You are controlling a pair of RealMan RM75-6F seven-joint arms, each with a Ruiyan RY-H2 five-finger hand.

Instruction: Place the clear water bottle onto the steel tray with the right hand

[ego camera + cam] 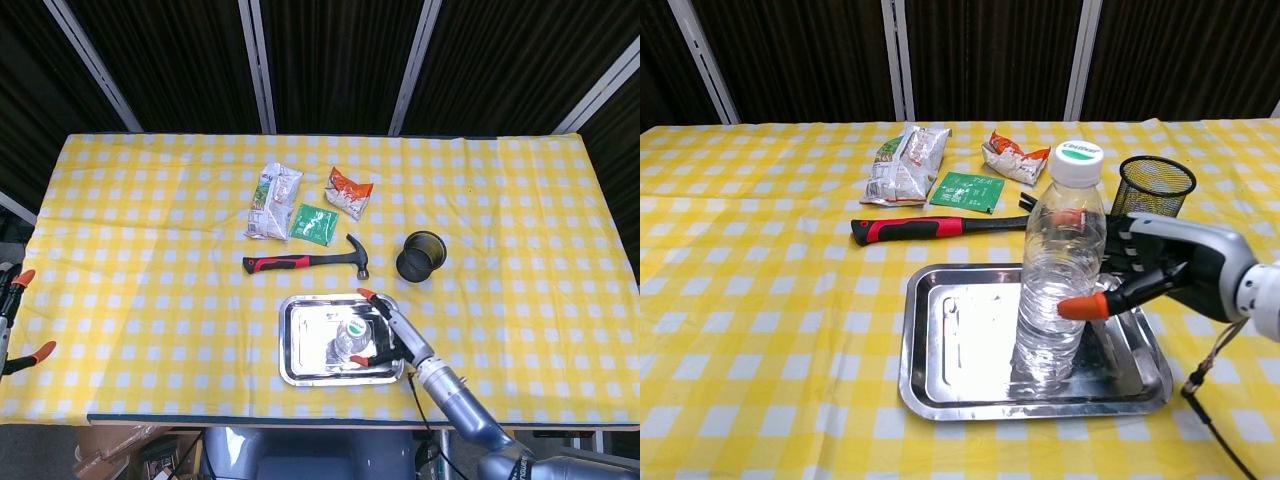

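My right hand (pixel 1160 270) sits at the right of the chest view, fingers spread and holding nothing; one orange-tipped finger reaches toward the clear water bottle (pixel 1058 270), and I cannot tell whether the tip touches it. The bottle stands upright on the steel tray (pixel 940 370), right of the tray's centre, at lower middle of the frame.

Largest to smallest, I count one yellow checked table (pixel 140 250), one tray, one hammer (pixel 305 261) just above the tray, one bottle, one black mesh cup (pixel 421 255) at right of centre, and three packets (pixel 273 200) clustered above the hammer.

The chest view shows the bottle's full height and white cap; the head view looks down on it, so its cap and clear body show on the tray beside my hand (pixel 392 335). The head view alone shows my left hand's orange-tipped fingers (pixel 18 320) at the lower left edge. My left hand does not appear in the chest view.
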